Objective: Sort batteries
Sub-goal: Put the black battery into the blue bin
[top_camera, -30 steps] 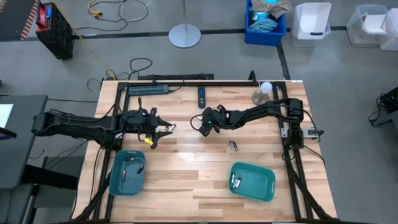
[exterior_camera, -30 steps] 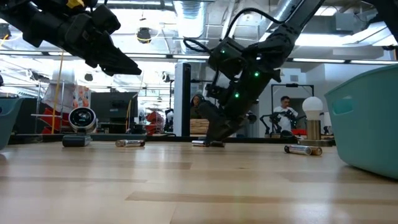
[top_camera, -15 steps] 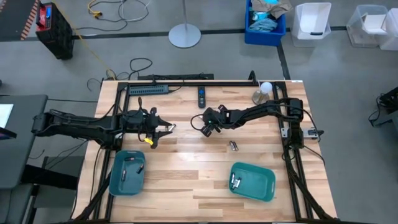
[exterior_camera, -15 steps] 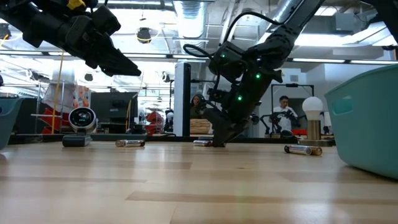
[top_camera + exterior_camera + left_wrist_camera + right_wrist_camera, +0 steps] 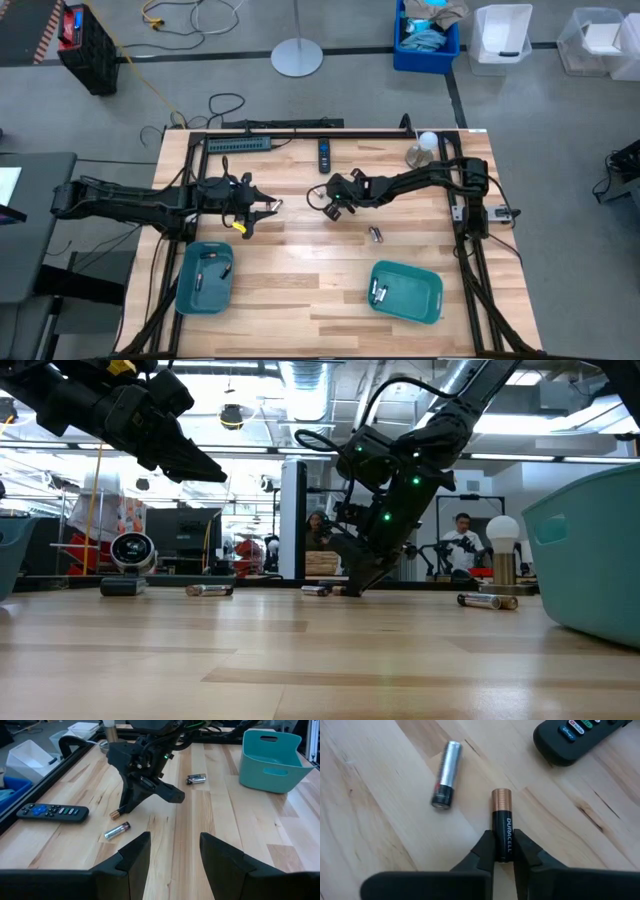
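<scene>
The right gripper (image 5: pixel 502 851) is down at the table near the black remote (image 5: pixel 324 154), just in front of it toward the trays, and its fingers (image 5: pixel 485 851) are closed on a black-and-copper battery (image 5: pixel 502 822) whose copper end sticks out past the tips. A silver battery (image 5: pixel 445 773) lies loose on the wood just beside the held one, on the remote's side of the open floor; in the left wrist view it shows as the silver battery (image 5: pixel 117 830) lying apart from the right arm's finger tips. The remote (image 5: pixel 52 812) sits close to the table's far rail, leaving only a narrow strip of wood between it and the edge.

The left gripper (image 5: pixel 262 210) hovers above the table, farther from the remote and to its left, with its fingers (image 5: pixel 131 856) partly open and nothing between them. A broad stretch of bare planks (image 5: pixel 300 270) lies between the two arms and the trays.

A pair of batteries (image 5: pixel 376 234) rests well clear of the remote, toward the right teal tray (image 5: pixel 425 300), which holds some batteries of its own. The left teal tray (image 5: pixel 190 295) sits near the front left edge with more batteries inside. A round lamp (image 5: pixel 421 150) stands by the far rail, to the right of the remote.
</scene>
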